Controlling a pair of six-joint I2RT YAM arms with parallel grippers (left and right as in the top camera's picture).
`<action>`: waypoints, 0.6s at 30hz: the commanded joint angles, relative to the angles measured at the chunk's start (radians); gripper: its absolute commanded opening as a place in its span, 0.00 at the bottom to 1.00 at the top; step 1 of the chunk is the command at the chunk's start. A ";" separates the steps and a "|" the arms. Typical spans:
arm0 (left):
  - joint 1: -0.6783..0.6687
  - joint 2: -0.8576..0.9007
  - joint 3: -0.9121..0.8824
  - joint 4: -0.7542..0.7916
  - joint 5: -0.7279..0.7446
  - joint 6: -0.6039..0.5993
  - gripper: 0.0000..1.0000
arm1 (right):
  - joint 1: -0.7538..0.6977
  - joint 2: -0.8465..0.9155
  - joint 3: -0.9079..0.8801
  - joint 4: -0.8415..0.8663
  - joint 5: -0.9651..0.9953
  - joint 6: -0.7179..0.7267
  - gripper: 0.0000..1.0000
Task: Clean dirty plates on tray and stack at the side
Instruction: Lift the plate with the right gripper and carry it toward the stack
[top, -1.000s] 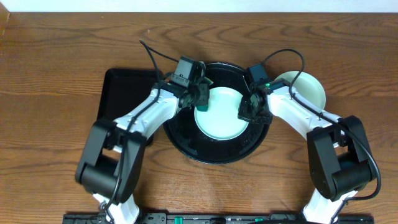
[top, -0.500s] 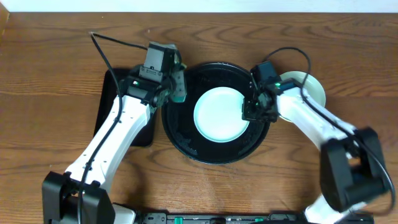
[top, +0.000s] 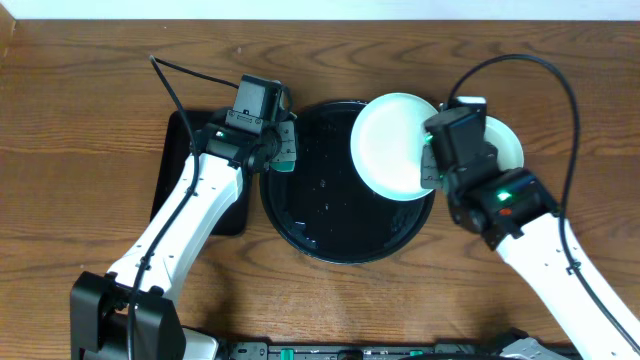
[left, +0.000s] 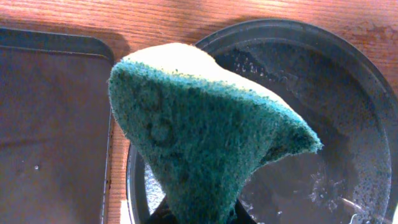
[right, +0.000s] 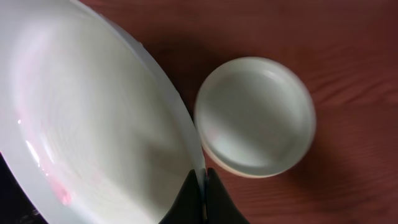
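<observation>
My right gripper (top: 432, 165) is shut on the rim of a pale mint plate (top: 392, 146), held tilted above the far right rim of the round black tray (top: 300, 215). In the right wrist view the fingertips (right: 203, 186) pinch the edge of that plate (right: 93, 124), which shows a faint reddish smear. More plates (right: 255, 115) sit stacked on the wood just right of it, and my right arm partly covers that stack (top: 508, 140) from overhead. My left gripper (top: 281, 150) is shut on a green and yellow sponge (left: 199, 137) over the tray's left rim (left: 134, 180).
A rectangular black tray (top: 190, 170) lies left of the round one, under my left arm. The round tray's floor (left: 311, 124) is wet with droplets and holds no plate. Bare wooden table surrounds everything.
My right gripper lifted the mint plate off the tray's middle and carried it up and right toward the stack. My left arm lifted the sponge off the plate and moved it left to the tray's left rim.
</observation>
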 joint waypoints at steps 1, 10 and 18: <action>0.005 0.006 -0.015 0.005 -0.017 0.005 0.08 | 0.093 0.018 0.003 -0.002 0.271 -0.010 0.01; 0.005 0.006 -0.015 0.005 -0.017 0.005 0.08 | 0.299 0.109 0.003 -0.002 0.658 -0.010 0.01; 0.005 0.008 -0.015 0.005 -0.017 0.005 0.08 | 0.336 0.121 0.003 0.010 0.951 -0.009 0.01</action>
